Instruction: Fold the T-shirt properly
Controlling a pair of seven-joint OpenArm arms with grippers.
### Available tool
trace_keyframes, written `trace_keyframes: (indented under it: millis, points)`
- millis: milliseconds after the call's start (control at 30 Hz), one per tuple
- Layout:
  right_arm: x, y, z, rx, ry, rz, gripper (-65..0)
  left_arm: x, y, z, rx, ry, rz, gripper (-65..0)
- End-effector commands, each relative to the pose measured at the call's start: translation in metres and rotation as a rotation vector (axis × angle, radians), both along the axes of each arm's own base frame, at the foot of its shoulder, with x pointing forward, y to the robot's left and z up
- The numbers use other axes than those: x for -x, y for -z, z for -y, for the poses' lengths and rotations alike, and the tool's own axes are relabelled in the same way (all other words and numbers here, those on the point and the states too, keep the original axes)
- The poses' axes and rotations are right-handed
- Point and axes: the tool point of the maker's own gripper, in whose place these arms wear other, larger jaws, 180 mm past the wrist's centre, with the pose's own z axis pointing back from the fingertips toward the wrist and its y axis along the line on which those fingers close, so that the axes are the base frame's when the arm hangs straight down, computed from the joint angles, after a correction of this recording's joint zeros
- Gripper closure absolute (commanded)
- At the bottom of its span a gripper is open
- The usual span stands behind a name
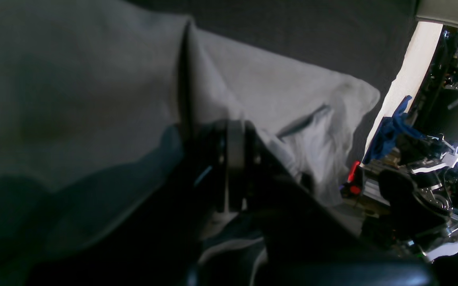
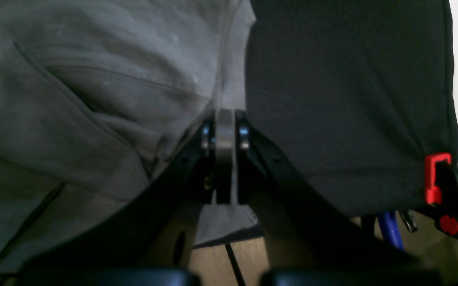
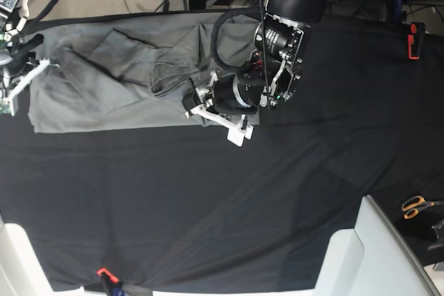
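Note:
The light-grey T-shirt lies spread and wrinkled on the black table cloth at the far left of the base view. My left gripper is on the shirt's right half. In the left wrist view its jaws are shut with the T-shirt's fabric pinched and creased up from them. My right gripper is at the shirt's left edge. In the right wrist view it is shut on the edge of the T-shirt, beside the table cloth.
A red clamp holds the cloth at the far right edge, and another shows in the right wrist view. Orange-handled scissors lie off the cloth at right. Another clamp sits at the front edge. White panels border the front corners.

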Motion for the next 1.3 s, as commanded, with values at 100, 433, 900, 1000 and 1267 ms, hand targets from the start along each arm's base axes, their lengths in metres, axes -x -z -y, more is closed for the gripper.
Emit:
trace_keyframes:
  millis: [100, 433, 900, 1000, 1267]
  points:
    - [-0.007, -0.009, 0.006, 0.019, -0.001, 0.035, -0.9, -0.01, -0.01, -0.005, -0.016, -0.087, -0.024, 0.0]
    - [-0.007, -0.009, 0.006, 0.019, -0.001, 0.035, -0.9, -0.006, -0.016, -0.003, -0.056, -0.125, -0.068, 0.0]
    - [-0.01, -0.011, 0.006, 0.018, -0.001, 0.042, -0.9, 0.004, -0.004, -0.011, -0.092, -0.181, -0.159, 0.0]
    - [-0.01, -0.011, 0.006, 0.018, -0.001, 0.043, -0.9, 0.009, 0.003, -0.014, -0.107, -0.204, -0.199, 0.0]
    - [-0.012, -0.012, 0.006, 0.018, -0.001, 0.048, -0.9, -0.004, -0.007, -0.006, -0.086, -0.176, -0.151, 0.0]
